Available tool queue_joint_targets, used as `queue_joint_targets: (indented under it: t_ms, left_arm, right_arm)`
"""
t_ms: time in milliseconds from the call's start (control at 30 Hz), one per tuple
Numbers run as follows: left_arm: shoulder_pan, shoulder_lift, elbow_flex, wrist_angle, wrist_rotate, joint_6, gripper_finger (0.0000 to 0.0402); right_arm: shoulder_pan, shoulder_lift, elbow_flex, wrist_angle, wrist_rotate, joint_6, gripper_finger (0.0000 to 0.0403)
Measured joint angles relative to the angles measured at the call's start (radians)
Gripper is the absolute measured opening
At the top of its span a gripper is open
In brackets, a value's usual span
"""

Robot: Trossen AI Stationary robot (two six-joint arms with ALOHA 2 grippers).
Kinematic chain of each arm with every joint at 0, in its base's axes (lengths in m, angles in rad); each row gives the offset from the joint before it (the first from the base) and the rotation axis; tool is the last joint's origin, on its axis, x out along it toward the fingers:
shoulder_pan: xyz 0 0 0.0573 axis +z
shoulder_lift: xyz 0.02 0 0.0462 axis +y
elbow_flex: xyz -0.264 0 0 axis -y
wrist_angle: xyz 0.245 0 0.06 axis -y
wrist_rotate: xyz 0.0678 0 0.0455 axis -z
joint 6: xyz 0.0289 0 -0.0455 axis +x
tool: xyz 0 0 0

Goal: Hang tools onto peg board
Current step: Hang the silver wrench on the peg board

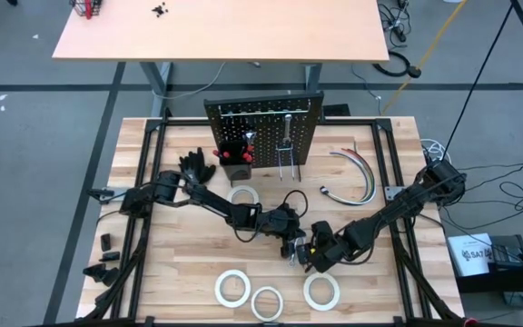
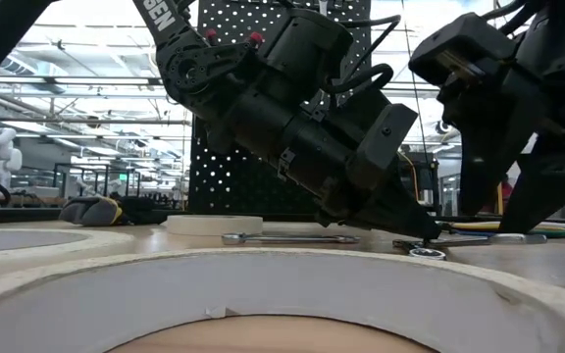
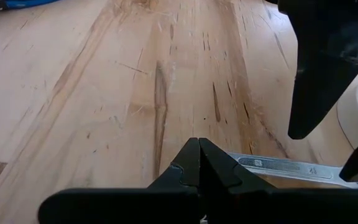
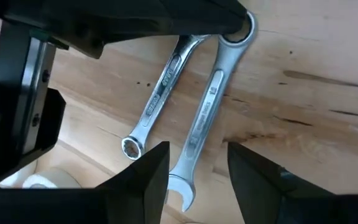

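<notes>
Two silver wrenches are at the middle of the table: a larger one (image 4: 204, 118) held in my left gripper and a smaller one (image 4: 159, 93) lying flat. My left gripper (image 1: 295, 247) reaches in from the left, shut, with its tips (image 3: 199, 155) down at the larger wrench's ring end. My right gripper (image 4: 197, 168) hangs open just above the larger wrench, one finger on each side of its open end (image 4: 182, 194), touching nothing. The peg board (image 1: 263, 127) stands upright at the far middle, with tools hanging on it. White tape rolls (image 1: 243, 195) (image 1: 232, 288) lie flat on the table. My left gripper holds the larger wrench with its shut fingertips near its ring end (image 4: 244, 28). It comes slanting down from the table's left. The wrench (image 3: 284, 167) is held just above the table, and the fingers themselves hide the exact spot.
Three tape rolls (image 1: 266, 302) (image 1: 320, 291) lie near the front edge, one of them close to my right gripper. Black gloves (image 1: 198, 166) lie left of the peg board and curved hoses (image 1: 357, 173) to its right. A black frame (image 1: 143, 182) rims the tabletop.
</notes>
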Motion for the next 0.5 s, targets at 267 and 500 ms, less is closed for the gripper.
queue_joint_targets:
  t_ms: [267,500]
  left_arm:
    - [0.000,0.000,0.000,0.000,0.004,0.000,0.0000]
    - [0.000,0.000,0.000,0.000,0.004,0.001,0.0000]
  right_arm:
    - [-0.024,0.000,0.000,-0.001,-0.022,0.008,0.0155]
    - [-0.043,0.000,0.000,-0.001,-0.033,0.008,0.0155]
